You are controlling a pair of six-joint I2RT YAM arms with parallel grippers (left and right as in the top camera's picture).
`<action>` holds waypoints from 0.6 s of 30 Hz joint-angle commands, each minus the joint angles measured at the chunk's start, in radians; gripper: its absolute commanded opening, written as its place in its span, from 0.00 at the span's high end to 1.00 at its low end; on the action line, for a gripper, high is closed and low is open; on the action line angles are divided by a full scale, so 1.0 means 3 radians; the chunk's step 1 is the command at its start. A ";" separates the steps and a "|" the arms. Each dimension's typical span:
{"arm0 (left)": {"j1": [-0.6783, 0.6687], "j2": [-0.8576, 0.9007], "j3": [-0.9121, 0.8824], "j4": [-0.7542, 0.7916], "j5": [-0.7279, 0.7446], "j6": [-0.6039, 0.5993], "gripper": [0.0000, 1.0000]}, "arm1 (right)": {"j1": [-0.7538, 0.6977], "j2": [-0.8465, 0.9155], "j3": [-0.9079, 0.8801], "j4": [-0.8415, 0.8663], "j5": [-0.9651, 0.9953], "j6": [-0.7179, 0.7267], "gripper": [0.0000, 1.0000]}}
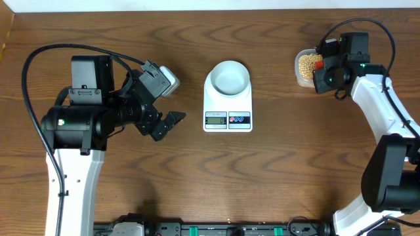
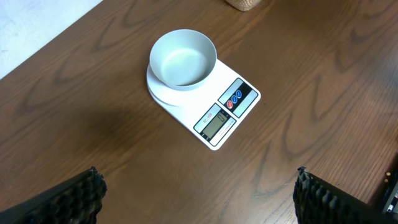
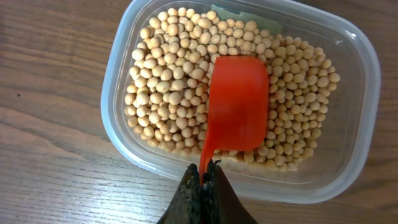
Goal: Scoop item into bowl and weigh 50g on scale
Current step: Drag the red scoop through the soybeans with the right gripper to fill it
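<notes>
Overhead top-down, left wrist oblique, sharing scale [image 1: 228, 118]

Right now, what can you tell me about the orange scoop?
The scoop is shiny orange-red plastic, with a rounded square cup and a thin handle. Its cup lies on the beans inside the clear tub, with no beans on it. The right gripper pinches the handle's end.

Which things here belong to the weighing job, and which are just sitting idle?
In the job: beans, clear tub, orange scoop gripped by right gripper, bowl on scale.
Idle: left gripper, open and empty; wooden table.
</notes>
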State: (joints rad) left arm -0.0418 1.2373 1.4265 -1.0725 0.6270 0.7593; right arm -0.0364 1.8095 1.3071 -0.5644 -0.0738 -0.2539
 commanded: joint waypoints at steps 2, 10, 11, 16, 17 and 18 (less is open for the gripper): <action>0.0014 -0.0003 0.0058 0.0001 0.0055 -0.0005 0.02 | -0.0071 0.0083 0.0019 -0.0018 -0.0287 0.0189 0.99; 0.0014 -0.0003 0.0058 0.0001 0.0055 -0.0005 0.01 | -0.0343 0.0083 0.0019 -0.0027 -0.1125 0.0408 0.99; 0.0014 -0.0003 0.0058 0.0001 0.0055 -0.0005 0.02 | -0.0388 0.0083 0.0019 -0.0027 -0.1207 0.0437 0.99; 0.0014 -0.0004 0.0058 0.0001 0.0053 -0.0005 0.02 | -0.0554 0.0083 0.0019 -0.0027 -0.1410 0.0523 0.99; 0.0014 -0.0004 0.0058 0.0001 0.0055 -0.0005 0.02 | -0.0571 0.0083 0.0019 -0.0027 -0.1428 0.0542 0.99; 0.0014 -0.0004 0.0058 0.0001 0.0055 -0.0005 0.02 | -0.0595 0.0083 0.0019 -0.0028 -0.1456 0.0580 0.99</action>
State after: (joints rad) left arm -0.0418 1.2373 1.4265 -1.0725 0.6270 0.7593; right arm -0.2012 1.8244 1.3075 -0.5640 -0.4065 -0.1314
